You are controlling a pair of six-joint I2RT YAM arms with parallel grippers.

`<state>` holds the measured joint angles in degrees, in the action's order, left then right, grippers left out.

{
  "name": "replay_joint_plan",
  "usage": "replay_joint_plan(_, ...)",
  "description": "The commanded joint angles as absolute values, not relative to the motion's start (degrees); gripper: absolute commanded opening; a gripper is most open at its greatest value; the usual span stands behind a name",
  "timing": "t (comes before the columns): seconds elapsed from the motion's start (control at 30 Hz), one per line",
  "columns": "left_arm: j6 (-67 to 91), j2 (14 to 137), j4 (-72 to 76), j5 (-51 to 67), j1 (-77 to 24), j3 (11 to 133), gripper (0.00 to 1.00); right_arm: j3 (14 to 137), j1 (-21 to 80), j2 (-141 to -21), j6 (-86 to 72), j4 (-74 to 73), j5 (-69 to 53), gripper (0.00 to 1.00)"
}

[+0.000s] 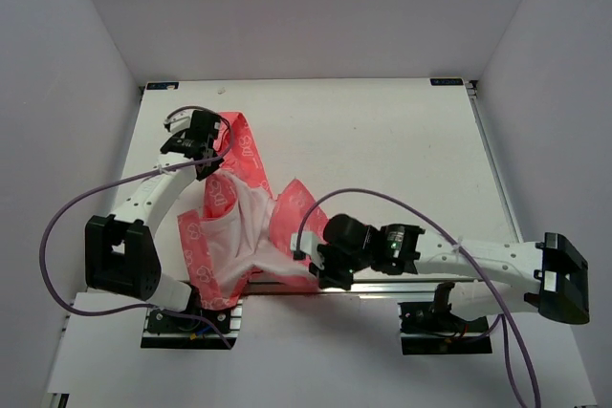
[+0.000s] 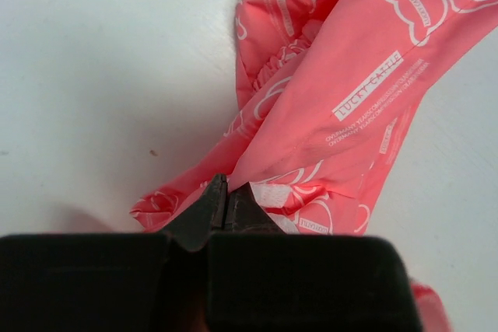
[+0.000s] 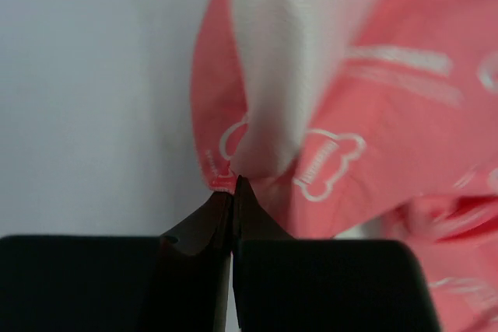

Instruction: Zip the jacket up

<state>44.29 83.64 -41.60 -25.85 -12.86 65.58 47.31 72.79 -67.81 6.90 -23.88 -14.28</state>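
The coral-pink jacket (image 1: pixel 234 226) with white print lies crumpled on the left half of the table, its white lining (image 1: pixel 251 212) turned up in the middle. My left gripper (image 1: pixel 208 148) sits at the jacket's far left end. In the left wrist view its jaws (image 2: pixel 226 192) are pressed together on a fold of pink fabric (image 2: pixel 350 99). My right gripper (image 1: pixel 314 269) is at the jacket's near right edge, by the table's front. Its jaws (image 3: pixel 235 184) are shut on the fabric edge where pink cloth (image 3: pixel 405 114) meets white lining (image 3: pixel 288 60). The zipper does not show.
The white table (image 1: pixel 382 140) is walled in by white panels on three sides. A metal rail (image 1: pixel 382 286) runs along the near edge beside the right gripper. Purple cables (image 1: pixel 57 226) loop from both arms.
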Motion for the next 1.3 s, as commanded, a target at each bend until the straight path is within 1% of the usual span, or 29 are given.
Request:
replay_joint_plan(0.0,49.6,80.5,-45.9,-31.5,-12.5,64.9,0.0,44.4,77.0,-66.4,-4.8,-30.2,-10.6,0.0)
replay_joint_plan(0.03,51.3,80.2,-46.7,-32.7,-12.4,65.0,0.0,44.6,77.8,-66.2,-4.6,-30.8,-10.3,0.03)
replay_joint_plan(0.07,51.9,79.6,-48.0,-33.1,-12.3,65.0,0.0,44.6,77.8,-66.4,-4.2,-30.9,-10.4,0.15)
replay_joint_plan(0.1,52.0,79.4,-48.1,-33.4,-12.3,64.7,0.0,44.9,77.8,-66.5,-3.7,-31.2,-9.8,0.24)
replay_joint_plan(0.13,52.0,79.0,-48.3,-33.6,-12.3,64.5,0.0,45.4,77.8,-67.3,-2.6,-31.7,-9.1,0.31)
replay_joint_plan(0.17,52.1,78.4,-48.2,-33.5,-12.3,64.3,0.0,46.9,77.8,-67.7,-1.6,-31.8,-8.2,0.45)
replay_joint_plan(0.23,51.7,77.7,-47.3,-33.1,-12.2,62.8,0.0,48.9,77.7,-67.7,0.3,-30.2,-2.6,0.51)
replay_joint_plan(0.27,51.7,76.7,-46.2,-32.4,-12.2,62.2,0.0,50.7,77.7,-67.2,2.3,-28.7,3.4,0.76)
replay_joint_plan(0.3,51.5,76.1,-45.5,-32.1,-12.2,61.6,0.0,51.6,77.5,-66.7,3.1,-23.9,6.6,0.89)
replay_joint_plan(0.37,51.1,75.0,-44.8,-30.9,-12.2,60.6,0.0,53.7,75.9,-65.0,4.0,-17.7,14.1,0.89)
replay_joint_plan(0.4,51.1,74.0,-45.0,-30.8,-12.3,60.3,0.0,54.3,74.6,-64.6,4.0,-14.0,14.9,0.89)
replay_joint_plan(0.43,51.4,73.6,-45.4,-31.1,-12.2,60.0,0.0,55.3,70.5,-64.6,4.0,-8.6,14.1,0.89)
replay_joint_plan(0.5,51.1,72.3,-46.7,-31.8,-12.2,59.9,0.0,60.2,65.1,-66.3,0.5,-5.9,7.2,0.89)
replay_joint_plan(0.53,50.8,72.0,-47.2,-32.0,-12.2,59.8,0.0,62.5,59.8,-69.9,-1.6,-5.8,4.4,0.89)
replay_joint_plan(0.57,50.3,71.6,-47.7,-32.0,-12.2,59.6,0.0,64.8,58.1,-72.4,-3.4,-6.0,2.9,0.89)
replay_joint_plan(0.6,50.0,71.0,-48.0,-31.3,-12.2,59.3,0.0,70.3,56.3,-74.9,-5.7,-6.8,2.6,0.89)
replay_joint_plan(0.63,49.8,70.8,-48.2,-30.8,-12.2,59.0,0.0,73.4,55.7,-81.0,-6.2,-9.3,2.8,0.89)
replay_joint_plan(0.7,49.7,70.0,-48.5,-28.6,-12.2,57.6,0.0,79.9,55.3,-87.5,-7.4,-11.8,5.7,0.89)
replay_joint_plan(0.73,49.8,69.3,-48.7,-28.1,-12.2,57.0,0.0,86.9,55.1,-94.2,-8.1,-13.2,6.4,0.89)
replay_joint_plan(0.77,49.9,68.8,-49.0,-27.7,-12.2,56.1,0.0,90.1,54.9,-97.5,-9.1,-15.4,8.6,0.89)
replay_joint_plan(0.8,50.3,68.3,-49.2,-27.3,-12.2,55.6,0.0,93.5,54.4,-103.8,-9.9,-16.2,8.2,0.89)
replay_joint_plan(0.83,50.3,67.3,-49.4,-27.1,-12.2,55.0,0.0,99.2,54.1,-106.7,-11.1,-16.7,8.2,0.89)
replay_joint_plan(0.87,50.3,66.7,-49.2,-26.7,-12.2,54.6,0.0,101.8,53.9,-109.6,-11.9,-17.2,8.3,0.89)
replay_joint_plan(0.9,50.3,66.2,-49.1,-26.4,-12.2,53.5,0.0,104.2,53.4,-115.2,-12.2,-17.3,7.8,0.89)
replay_joint_plan(0.93,50.3,65.3,-49.5,-26.2,-12.2,53.3,0.0,109.5,53.3,-117.8,-13.3,-18.2,8.0,0.89)
replay_joint_plan(1.0,50.4,64.7,-50.2,-26.2,-12.2,53.0,0.0,114.6,53.1,-124.8,-13.3,-20.3,6.1,0.89)
replay_joint_plan(1.03,50.3,64.5,-50.4,-25.9,-12.2,52.8,0.0,117.0,53.1,-126.5,-13.3,-20.0,3.3,0.89)
replay_joint_plan(1.17,50.0,62.9,-50.2,-25.0,-12.2,51.3,0.0,116.3,53.1,-131.6,-12.7,-15.8,-5.2,0.89)
replay_joint_plan(1.27,50.1,62.4,-50.1,-24.3,-12.2,50.4,0.0,112.9,53.1,-133.3,-13.3,-11.9,-7.5,0.89)
